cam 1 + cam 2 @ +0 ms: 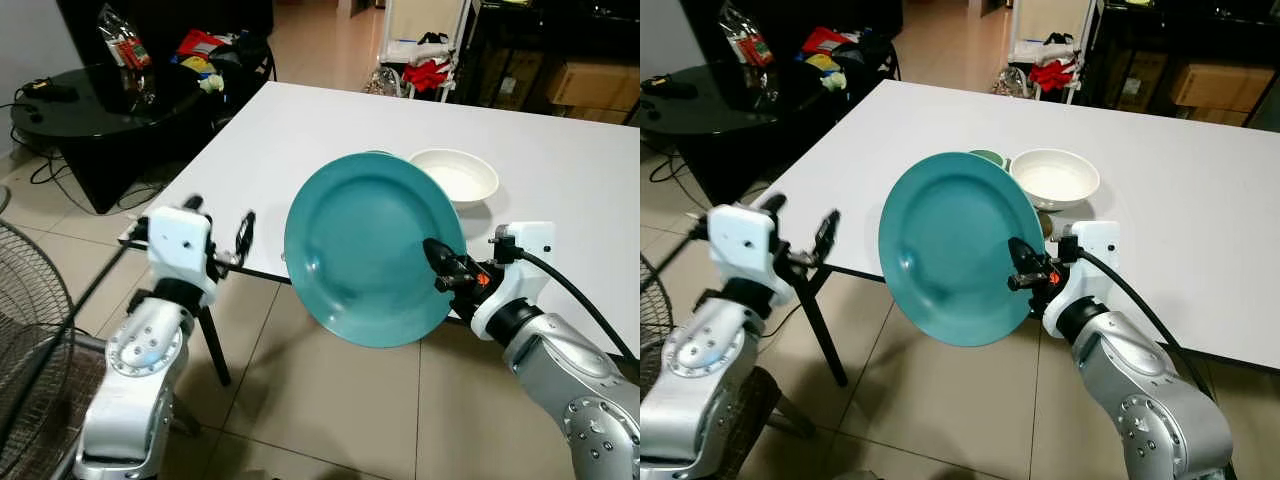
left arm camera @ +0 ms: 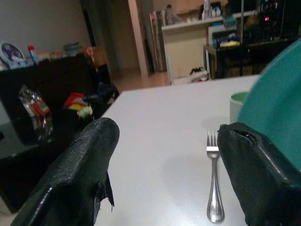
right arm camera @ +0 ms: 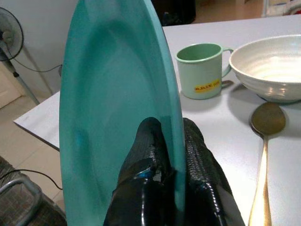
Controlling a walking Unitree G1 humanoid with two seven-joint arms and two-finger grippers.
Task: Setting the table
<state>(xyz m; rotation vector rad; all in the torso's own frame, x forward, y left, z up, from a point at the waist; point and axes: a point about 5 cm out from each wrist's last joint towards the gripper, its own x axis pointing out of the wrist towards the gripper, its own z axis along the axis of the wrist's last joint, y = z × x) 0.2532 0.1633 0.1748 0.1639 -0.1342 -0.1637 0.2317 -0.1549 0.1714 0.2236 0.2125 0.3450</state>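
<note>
At the near edge of the white table [image 1: 560, 170] we hold a teal plate [image 1: 365, 250] up on its edge, tilted and facing us, so that it hangs partly over the table edge and partly over the tiled floor [image 1: 330, 400]. Our right gripper [image 1: 446, 268] is clamped on the plate's rim, one black finger on the front face and the other behind, as our right wrist view shows with the rim pinched between the fingers [image 3: 146, 141]. Our left gripper [image 1: 222, 228] hovers off the table's near corner, well above the height of the table top, its jaws spread wide apart and holding nothing; its fingers [image 2: 80, 165] frame the table top in our left wrist view.

On the table behind the plate sits a white bowl [image 1: 455, 175], and just beside the bowl a pale green mug [image 3: 202, 69] with a yellow label. A gold-coloured spoon [image 3: 265, 136] lies on the table just in front of the bowl, its bowl end close to the bowl's wall. A steel fork [image 2: 214, 181] lies flat on the table near the plate, tines pointing away from the table's near edge.

Beyond the table's far left corner stands a black round table [image 1: 90, 110] with packets on it, and a fan [image 1: 30, 310] stands on the floor to the left of the white table
</note>
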